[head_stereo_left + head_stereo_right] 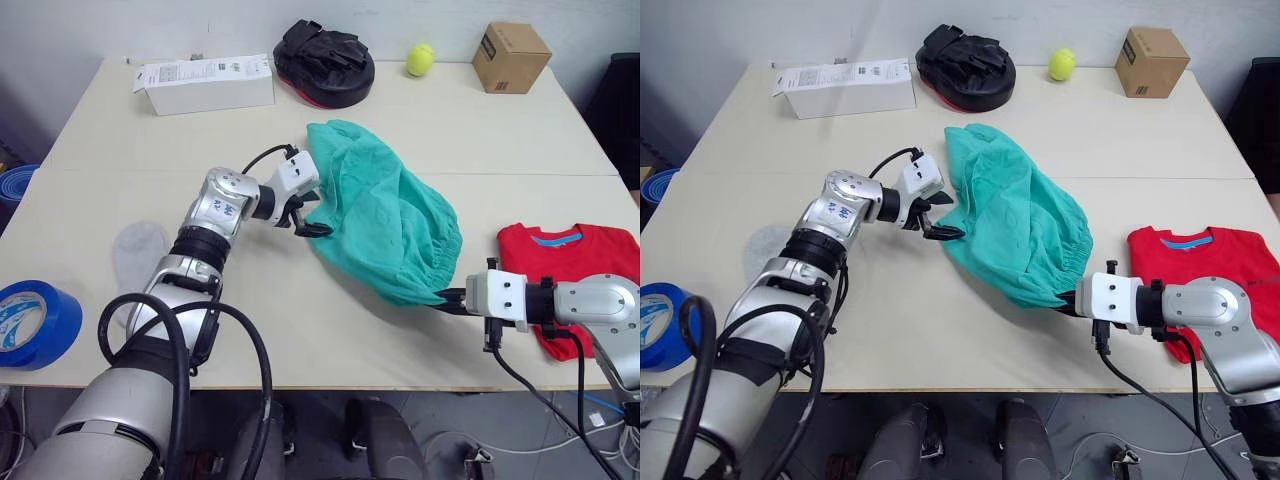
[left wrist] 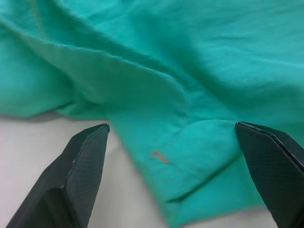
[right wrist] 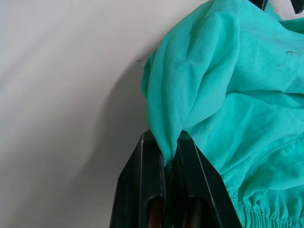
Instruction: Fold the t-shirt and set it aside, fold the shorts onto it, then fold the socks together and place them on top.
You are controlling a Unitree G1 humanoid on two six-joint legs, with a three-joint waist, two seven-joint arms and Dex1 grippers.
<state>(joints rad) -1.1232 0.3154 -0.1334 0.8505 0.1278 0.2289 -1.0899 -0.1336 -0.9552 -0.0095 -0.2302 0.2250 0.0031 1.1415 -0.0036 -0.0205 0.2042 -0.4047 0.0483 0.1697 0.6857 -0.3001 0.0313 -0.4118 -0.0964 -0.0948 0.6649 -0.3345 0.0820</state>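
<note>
shorts (image 1: 385,215) lie crumpled mid-surface (image 1: 300,320), light, limp, prone to sagging. a waistband-end fold is pinched by the closed right end effector (image 3: 167,164); the left end effector (image 2: 171,161), fingers spread, faces the opposite edge, judged the better second hold.

Nothing legible. White box (image 1: 205,84) at table's far edge has printed text on top, too small to read. Cardboard box (image 1: 511,57) has a dark label, unreadable. Left arm (image 1: 222,208) has small blue marks, unreadable.
</note>
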